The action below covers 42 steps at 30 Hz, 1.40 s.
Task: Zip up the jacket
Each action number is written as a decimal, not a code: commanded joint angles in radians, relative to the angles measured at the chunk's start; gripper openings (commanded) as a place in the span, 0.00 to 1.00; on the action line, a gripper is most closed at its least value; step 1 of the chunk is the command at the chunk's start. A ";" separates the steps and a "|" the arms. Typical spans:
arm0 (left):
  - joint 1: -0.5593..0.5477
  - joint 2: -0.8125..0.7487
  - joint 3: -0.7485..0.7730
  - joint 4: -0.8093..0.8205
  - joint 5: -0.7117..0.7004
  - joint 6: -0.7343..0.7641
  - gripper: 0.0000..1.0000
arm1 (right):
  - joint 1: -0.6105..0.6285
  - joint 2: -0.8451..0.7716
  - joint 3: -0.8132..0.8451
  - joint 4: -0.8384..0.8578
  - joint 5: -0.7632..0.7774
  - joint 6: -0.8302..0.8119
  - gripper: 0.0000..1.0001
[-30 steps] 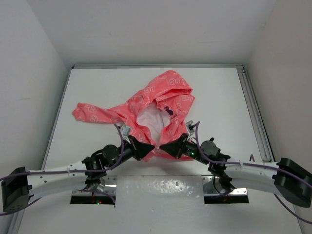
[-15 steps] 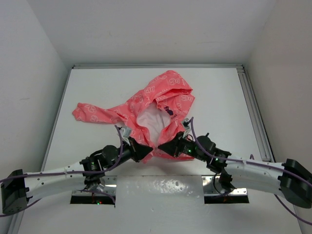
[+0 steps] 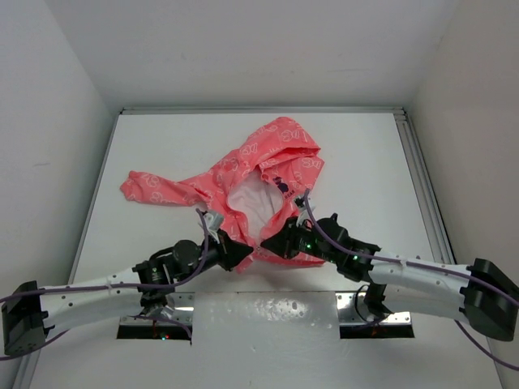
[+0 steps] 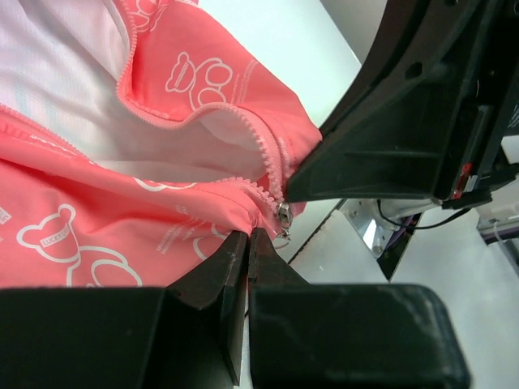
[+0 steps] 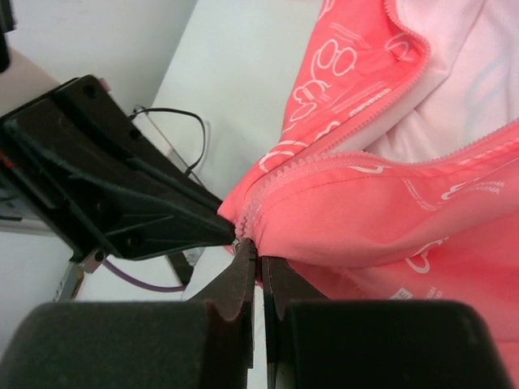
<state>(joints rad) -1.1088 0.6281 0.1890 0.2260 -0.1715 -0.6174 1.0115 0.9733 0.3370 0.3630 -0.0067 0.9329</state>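
White table [image 3: 365, 162]: jacket [image 3: 268, 162] hood far, hem near (sleeve left); left tool [image 3: 248, 253], right tool [image 3: 264, 245] pinch hem.

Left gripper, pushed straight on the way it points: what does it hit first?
The jacket: the left gripper looks shut on its hem beside the zipper pull, so it would push into fabric. The right gripper sits just past that, though depth is unclear.
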 commanded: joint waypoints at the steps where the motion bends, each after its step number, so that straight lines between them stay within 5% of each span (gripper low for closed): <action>1: 0.003 -0.013 0.050 -0.010 0.075 0.044 0.00 | 0.002 0.033 0.074 0.017 0.054 -0.002 0.00; 9: 0.003 -0.004 0.075 -0.171 -0.026 0.045 0.00 | 0.002 0.033 0.151 -0.080 0.010 0.030 0.00; 19: -0.003 0.023 0.099 -0.139 0.024 0.074 0.00 | 0.002 0.149 0.293 -0.252 0.038 -0.006 0.00; 27: -0.005 -0.107 0.067 -0.162 0.058 0.036 0.00 | 0.002 0.191 0.306 -0.246 0.165 -0.049 0.00; 42: -0.005 -0.033 0.023 -0.114 0.082 0.018 0.00 | 0.002 0.087 0.295 -0.245 0.059 -0.020 0.00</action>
<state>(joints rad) -1.1088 0.5762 0.2203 0.0891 -0.1654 -0.5922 1.0233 1.0863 0.6044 0.0525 0.0219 0.9161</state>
